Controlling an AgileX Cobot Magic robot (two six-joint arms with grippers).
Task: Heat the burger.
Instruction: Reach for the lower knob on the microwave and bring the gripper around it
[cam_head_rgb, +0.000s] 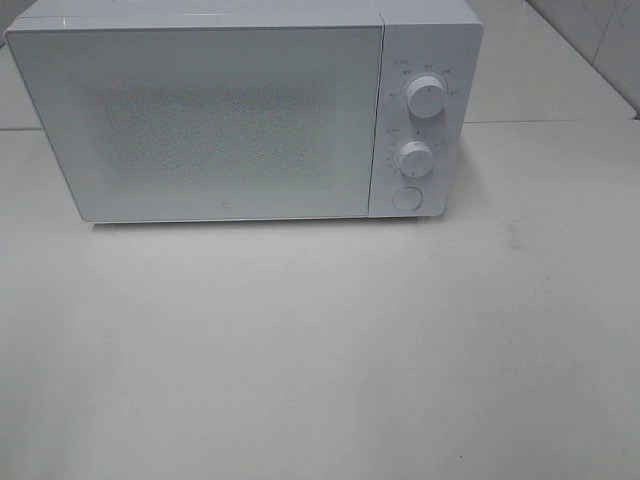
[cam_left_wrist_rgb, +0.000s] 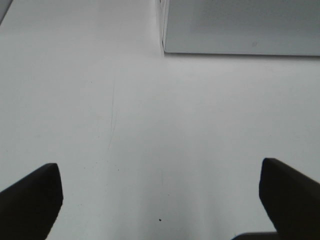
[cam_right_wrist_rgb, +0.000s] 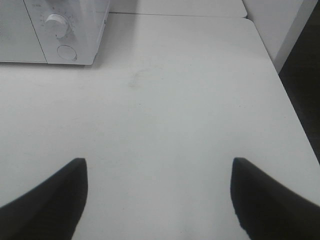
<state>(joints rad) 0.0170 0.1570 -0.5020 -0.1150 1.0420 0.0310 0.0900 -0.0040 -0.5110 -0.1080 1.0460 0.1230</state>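
The burger is out of view in every frame. A white microwave stands at the back of the table with its door shut; two dials and a round button sit on its right panel. Neither arm shows in the exterior high view. In the left wrist view my left gripper is open over bare table, with the microwave's lower left corner ahead. My right gripper is open too, nothing between its dark fingers, and the microwave's control panel lies ahead of it.
The white table spreads in front of the microwave. In the right wrist view the table's right edge drops to a dark floor, and a white wall panel stands past the far corner.
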